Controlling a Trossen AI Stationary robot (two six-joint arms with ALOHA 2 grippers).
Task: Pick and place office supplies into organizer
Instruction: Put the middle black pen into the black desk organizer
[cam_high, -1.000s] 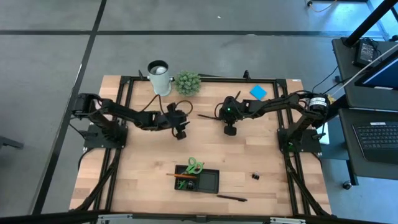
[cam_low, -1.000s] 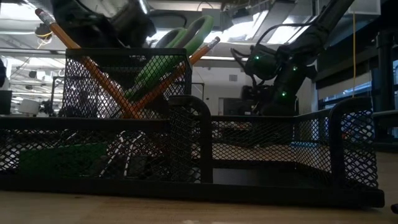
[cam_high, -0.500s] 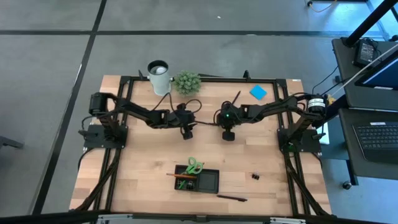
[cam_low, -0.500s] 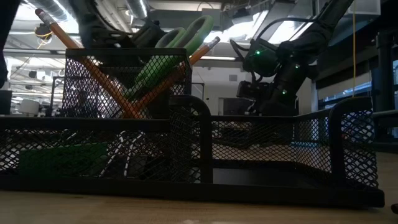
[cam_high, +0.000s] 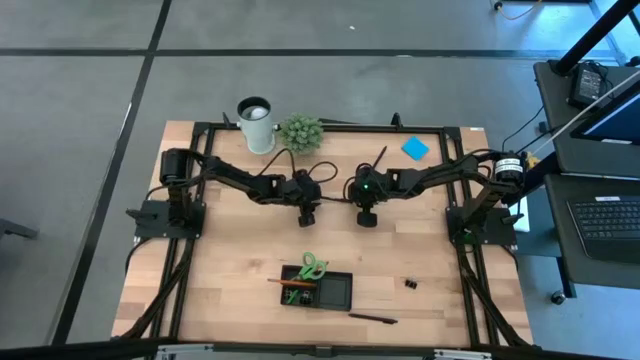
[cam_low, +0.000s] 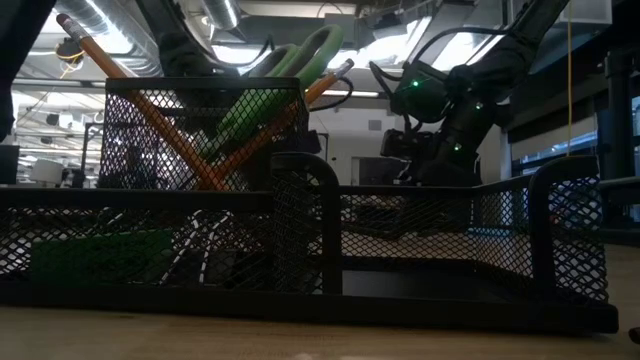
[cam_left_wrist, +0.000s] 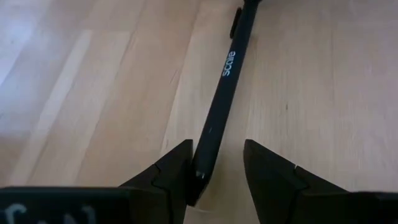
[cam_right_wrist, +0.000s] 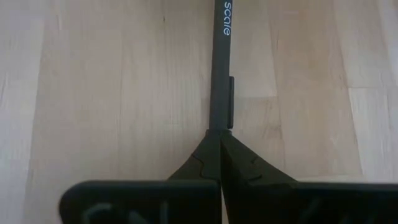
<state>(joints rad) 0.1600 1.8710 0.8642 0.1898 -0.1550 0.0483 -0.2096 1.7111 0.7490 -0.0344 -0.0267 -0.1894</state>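
Black and slim, the pen hangs above the counter mid-table, one end clenched in the right gripper. The left gripper has swung in from the left over the last second, and its released jaws now bracket the pen's free end and are starting to close. This looks like a handover being set up. The organizer, near the front edge, already holds scissors and pencils.
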